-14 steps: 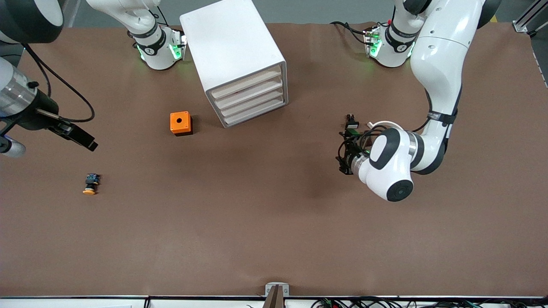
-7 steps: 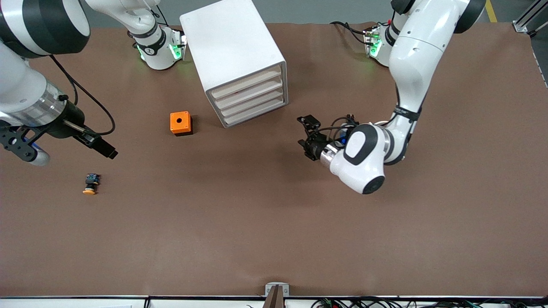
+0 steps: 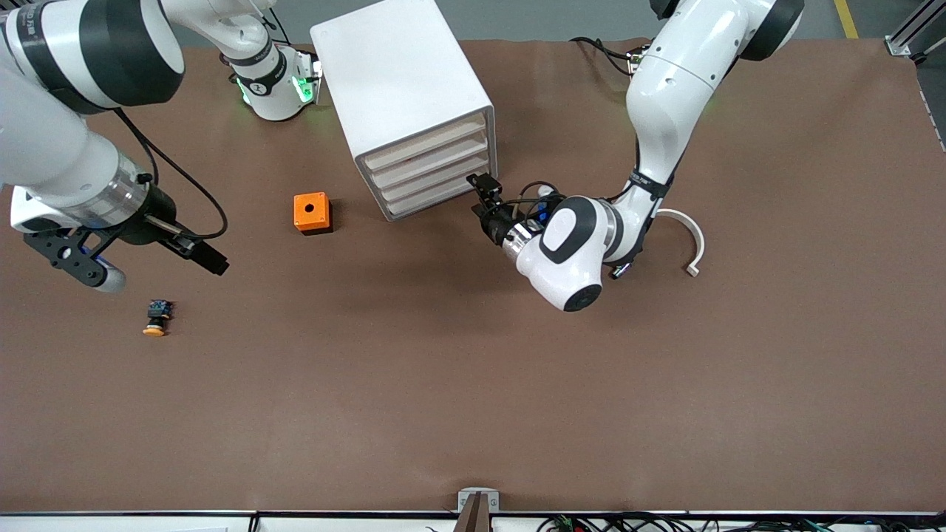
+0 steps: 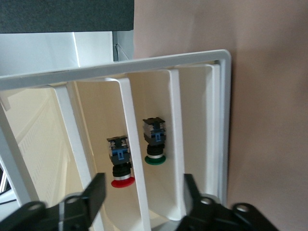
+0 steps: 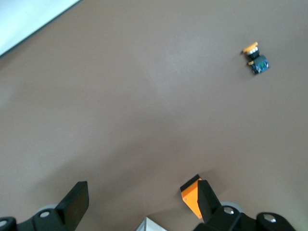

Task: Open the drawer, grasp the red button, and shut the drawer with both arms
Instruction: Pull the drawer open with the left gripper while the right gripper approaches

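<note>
The left tool (image 3: 482, 186) is open, right in front of the white drawer box (image 3: 403, 96). The left wrist view looks into the drawers: the red button (image 4: 120, 161) sits in one, beside a green-capped button (image 4: 155, 141). The right tool (image 3: 211, 260) is open above the desk (image 3: 443, 384), near a yellow button (image 3: 156, 318).

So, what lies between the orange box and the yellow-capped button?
Brown table, with the right tool's black tip above it, lies between the orange box and the yellow-capped button, in the front view.
</note>
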`<state>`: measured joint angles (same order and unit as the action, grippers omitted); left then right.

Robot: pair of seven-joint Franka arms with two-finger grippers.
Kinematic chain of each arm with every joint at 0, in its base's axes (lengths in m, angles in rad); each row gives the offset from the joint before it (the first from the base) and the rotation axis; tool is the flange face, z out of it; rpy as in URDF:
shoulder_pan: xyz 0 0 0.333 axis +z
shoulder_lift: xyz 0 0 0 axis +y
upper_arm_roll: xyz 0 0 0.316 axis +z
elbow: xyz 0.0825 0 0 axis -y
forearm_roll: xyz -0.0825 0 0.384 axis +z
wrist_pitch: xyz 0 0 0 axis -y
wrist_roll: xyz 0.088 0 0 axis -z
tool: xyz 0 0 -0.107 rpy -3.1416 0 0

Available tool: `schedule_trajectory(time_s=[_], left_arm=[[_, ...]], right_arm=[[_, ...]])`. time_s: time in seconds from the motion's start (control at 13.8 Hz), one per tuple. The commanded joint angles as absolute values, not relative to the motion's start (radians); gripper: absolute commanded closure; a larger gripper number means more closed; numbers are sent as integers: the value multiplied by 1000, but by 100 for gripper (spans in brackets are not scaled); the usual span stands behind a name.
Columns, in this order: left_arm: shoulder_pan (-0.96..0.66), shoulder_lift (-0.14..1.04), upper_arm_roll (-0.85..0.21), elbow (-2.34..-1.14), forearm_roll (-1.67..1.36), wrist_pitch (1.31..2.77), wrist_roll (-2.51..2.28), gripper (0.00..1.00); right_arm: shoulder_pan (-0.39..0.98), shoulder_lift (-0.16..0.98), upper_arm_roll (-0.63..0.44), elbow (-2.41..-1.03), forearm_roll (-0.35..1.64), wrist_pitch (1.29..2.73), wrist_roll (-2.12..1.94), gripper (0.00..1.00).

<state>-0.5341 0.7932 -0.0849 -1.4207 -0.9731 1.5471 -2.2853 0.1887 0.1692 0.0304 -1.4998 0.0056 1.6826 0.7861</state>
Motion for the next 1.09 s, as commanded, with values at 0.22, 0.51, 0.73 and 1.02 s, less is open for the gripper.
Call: schedule_trajectory(time_s=[0.22,0.51,0.73,1.02], left_arm=[[-615,859,-77,-1399,-1020,1535,-2309,33],[-641,865,-77,-1401,-1020,1536,-2351,33],[-644,865,-77,-1399,-1022,1536,-2388,39],[-675,858,-77,-1399,-1022,1536,-2390,69]], right_arm=[[284,193,25,-1473,5,1649,951,0],[324,198,26,-1480,20,1649,1100,0],[363,209,26,-1483,20,1651,1156,0],[408,232,26,-1485,20,1649,1250,0]])
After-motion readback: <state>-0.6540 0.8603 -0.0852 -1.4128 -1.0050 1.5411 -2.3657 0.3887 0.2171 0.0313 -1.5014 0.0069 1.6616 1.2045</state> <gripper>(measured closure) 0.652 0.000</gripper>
